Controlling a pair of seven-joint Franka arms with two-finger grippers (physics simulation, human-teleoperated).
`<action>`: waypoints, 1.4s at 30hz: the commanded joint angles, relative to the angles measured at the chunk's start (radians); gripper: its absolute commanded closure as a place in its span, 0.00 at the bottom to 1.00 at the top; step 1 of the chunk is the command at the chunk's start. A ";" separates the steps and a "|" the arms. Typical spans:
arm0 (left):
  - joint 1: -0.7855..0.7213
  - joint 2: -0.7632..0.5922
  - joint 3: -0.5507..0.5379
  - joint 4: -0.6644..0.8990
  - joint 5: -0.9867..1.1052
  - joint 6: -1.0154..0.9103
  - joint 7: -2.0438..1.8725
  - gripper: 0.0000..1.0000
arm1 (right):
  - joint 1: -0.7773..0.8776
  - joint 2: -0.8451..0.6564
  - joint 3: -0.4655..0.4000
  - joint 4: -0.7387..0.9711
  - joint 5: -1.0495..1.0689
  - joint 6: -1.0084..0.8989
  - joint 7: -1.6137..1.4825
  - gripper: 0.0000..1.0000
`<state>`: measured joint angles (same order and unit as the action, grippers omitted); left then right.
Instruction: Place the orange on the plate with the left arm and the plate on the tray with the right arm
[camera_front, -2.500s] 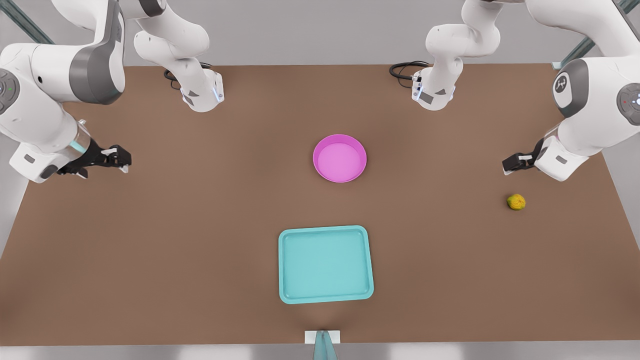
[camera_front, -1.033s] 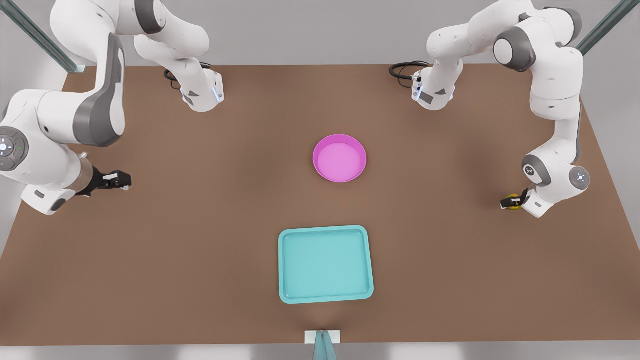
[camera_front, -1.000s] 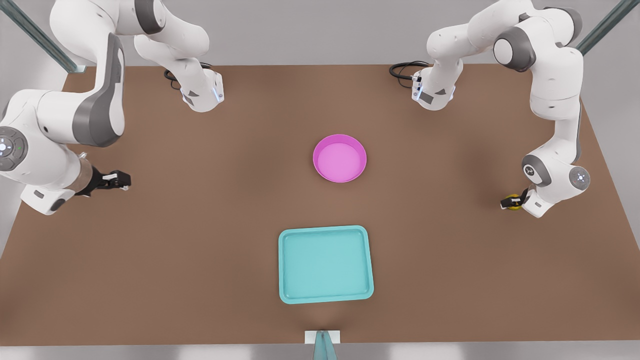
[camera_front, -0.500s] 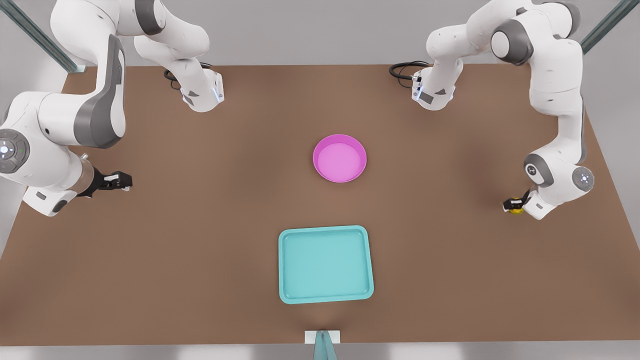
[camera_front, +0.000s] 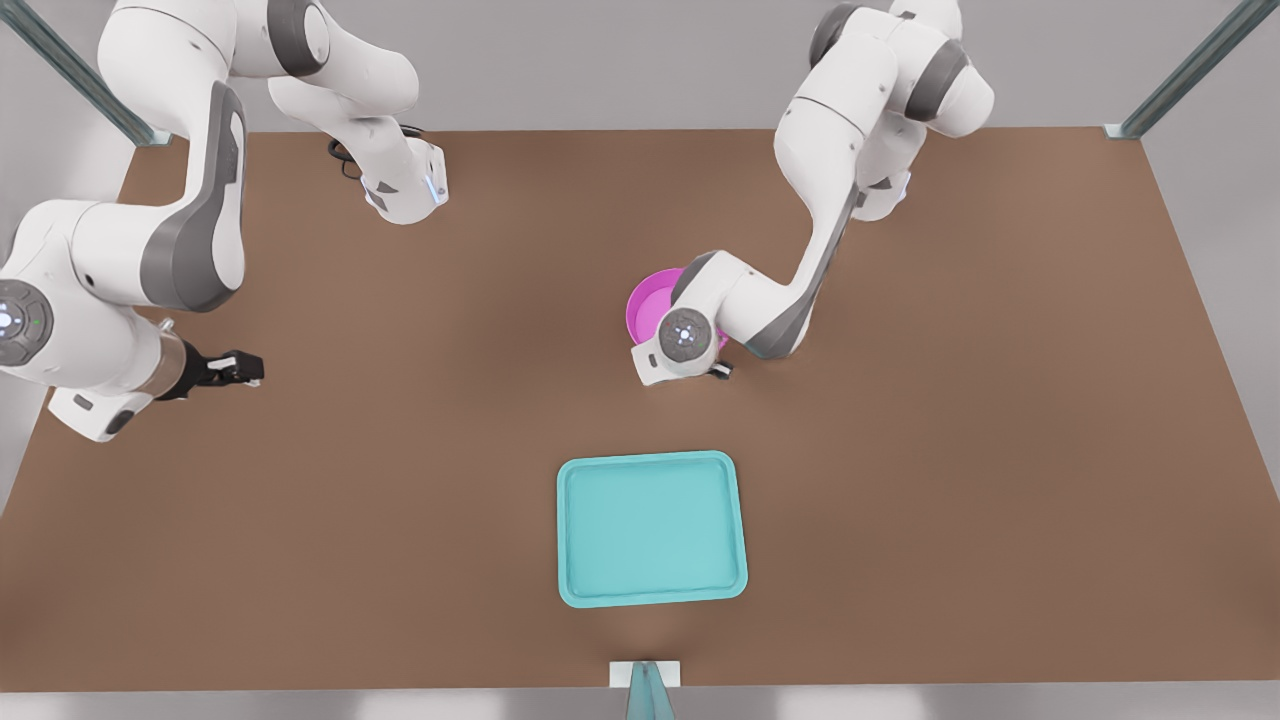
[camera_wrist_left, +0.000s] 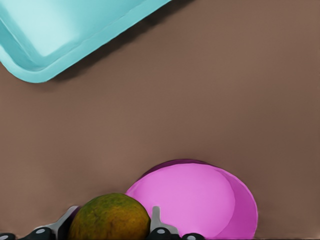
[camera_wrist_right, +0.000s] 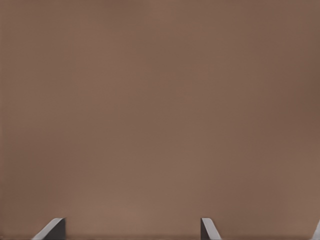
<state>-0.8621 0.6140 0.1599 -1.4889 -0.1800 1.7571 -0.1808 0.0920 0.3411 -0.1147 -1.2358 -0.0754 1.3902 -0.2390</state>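
A plain brown desk (camera_front: 400, 520) fills the scene, matte and unmarked, with a grey wall behind its far edge and grey floor strips at both sides. Slanted metal struts (camera_front: 1180, 70) stand at the far corners, and a small white bracket (camera_front: 645, 673) sits at the near edge.

The tray (camera_front: 652, 528) lies flat near the near edge at the middle, at about six o'clock from the plate, well apart from it. Its long axis runs across the front view, left to right, with its sides roughly square to the desk edges.

The plate (camera_front: 645, 300) rests on the desk at the centre, rim up. Most of it is covered in the front view by the wrist of the arm reaching in from one o'clock.

That arm carries the left gripper (camera_wrist_left: 112, 232). In the left wrist view its fingers (camera_wrist_left: 156, 220) are closed against the orange (camera_wrist_left: 110, 218) on either side, gripping it. The orange hangs above the desk by the plate's rim (camera_wrist_left: 150, 182), its greenish patch facing the camera; whether it is over the floor of the plate or just outside it cannot be told.

The right gripper (camera_front: 240, 367) waits near the desk's nine o'clock edge, pointing toward the centre. In the right wrist view its fingers (camera_wrist_right: 52, 230) stand wide apart above bare desk, holding nothing.
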 joint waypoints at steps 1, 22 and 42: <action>-0.041 -0.004 -0.002 -0.014 -0.019 -0.154 -0.770 0.46 | 0.000 -0.001 0.000 0.001 0.005 -0.008 0.000 0.00; 0.577 -0.295 0.123 0.260 0.018 -0.493 0.019 0.00 | 0.262 0.014 0.038 -0.472 0.713 0.343 0.001 0.00; 0.893 -0.412 -0.278 0.147 0.241 -0.332 0.050 0.00 | 0.782 0.136 0.038 -0.754 0.878 1.101 0.129 0.00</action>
<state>0.0312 0.2045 -0.1181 -1.3427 0.0558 1.4235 -0.2590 0.8743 0.4784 -0.0767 -1.9853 0.7983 2.4518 -0.0793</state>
